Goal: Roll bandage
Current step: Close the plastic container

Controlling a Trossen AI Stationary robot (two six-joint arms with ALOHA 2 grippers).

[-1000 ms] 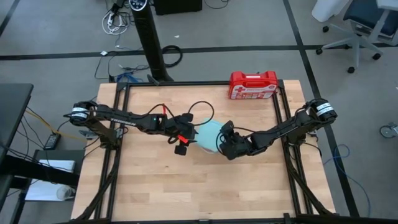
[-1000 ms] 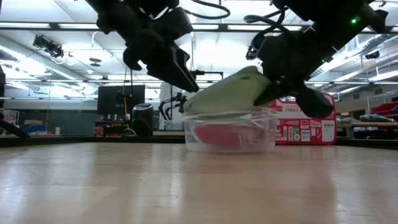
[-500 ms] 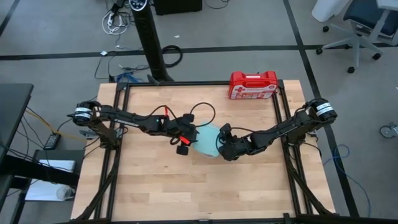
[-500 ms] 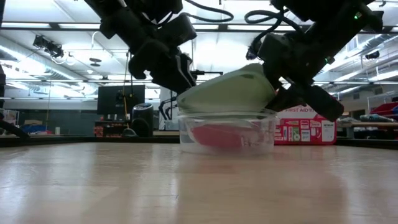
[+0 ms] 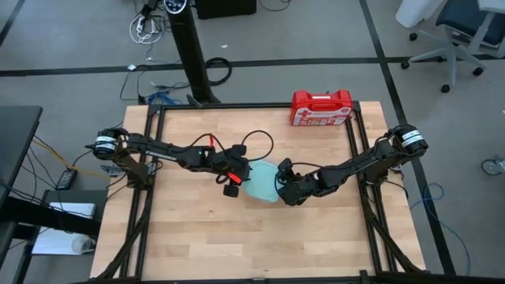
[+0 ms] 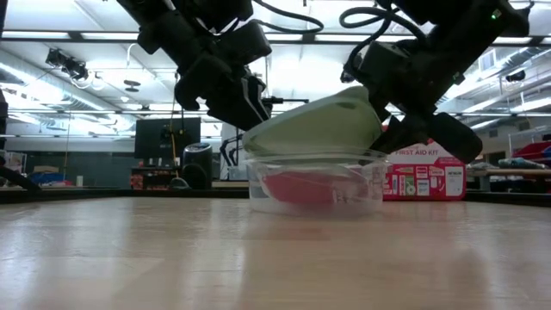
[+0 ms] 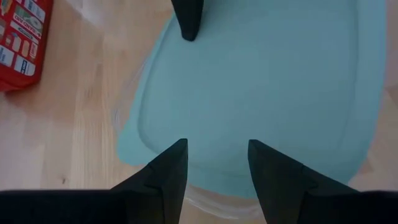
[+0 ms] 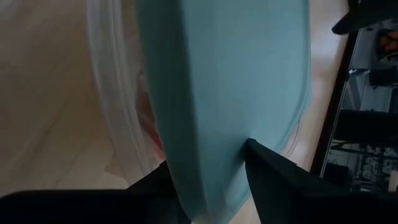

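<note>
The red bandage lies inside a clear plastic container at the table's middle and shows through its wall; it also shows in the right wrist view. A pale blue lid sits tilted over the container, its left end low on the rim and its right end raised. My right gripper is part open around the lid's right side. My left gripper is open over the lid's left edge. My left gripper stands with its open fingers above the lid's left edge; I cannot tell whether they touch it. My right gripper has the lid's right edge between its two part-open fingers, one above and one below. It comes from the table's right, slanting down. The lid is tilted, its right end up and its left end on the container's rim.
A hard red first-aid case stands at the table's far edge, right of middle, and shows behind the container in the low view. Bare wood lies in front of the container toward the near edge.
My right gripper has moved a little toward the table's left and near edge, and is now part open around the lid. The lid has shifted with it toward my left gripper, and the container has slid slightly left. The lid stays tilted.
</note>
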